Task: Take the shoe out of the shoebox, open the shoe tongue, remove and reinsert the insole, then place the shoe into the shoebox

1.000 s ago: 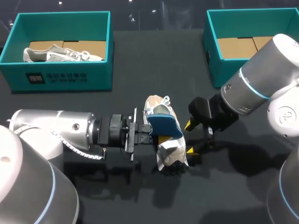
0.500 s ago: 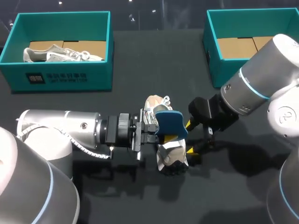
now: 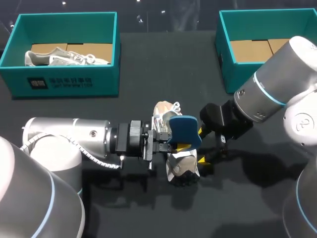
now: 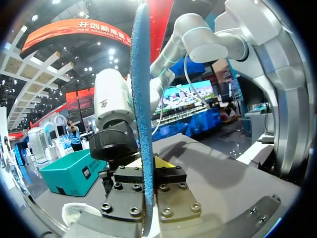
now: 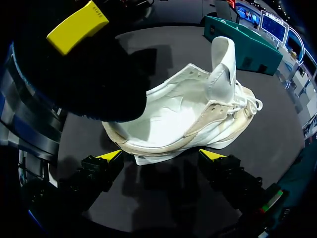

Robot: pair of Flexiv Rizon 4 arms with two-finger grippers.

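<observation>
While the insole is out: the blue insole (image 3: 184, 130) hangs over the white shoe (image 3: 181, 166), which sits mid-table on the near side, well apart from both teal boxes at the far edge.
Step in hand: reinsertion, by the look of it. The insole is above the shoe's opening and not yet inside.
Tongue: the tongue (image 5: 221, 62) stands upright, away from the opening.
Left gripper: the left gripper (image 4: 146, 167) comes in from the left with its fingers pressed on both faces of the insole. The insole shows edge-on between them in the left wrist view, and the gap is no more than its thickness.
Right gripper: the right gripper (image 5: 161, 156) stands at the shoe's right side, fingers spread wide and holding nothing. The shoe's sole lies just ahead of the gap; whether either tip touches it cannot be told.
Next move: the insole probably has to tip toe-first into the opening and slide forward, while the right gripper steadies the shoe against skidding.
Right shoebox: the right shoebox (image 3: 225, 62), far right, shows a cardboard floor and is likely where the shoe goes.
Left shoebox: the left shoebox (image 3: 67, 79), far left, holds a second shoe (image 3: 64, 57).
</observation>
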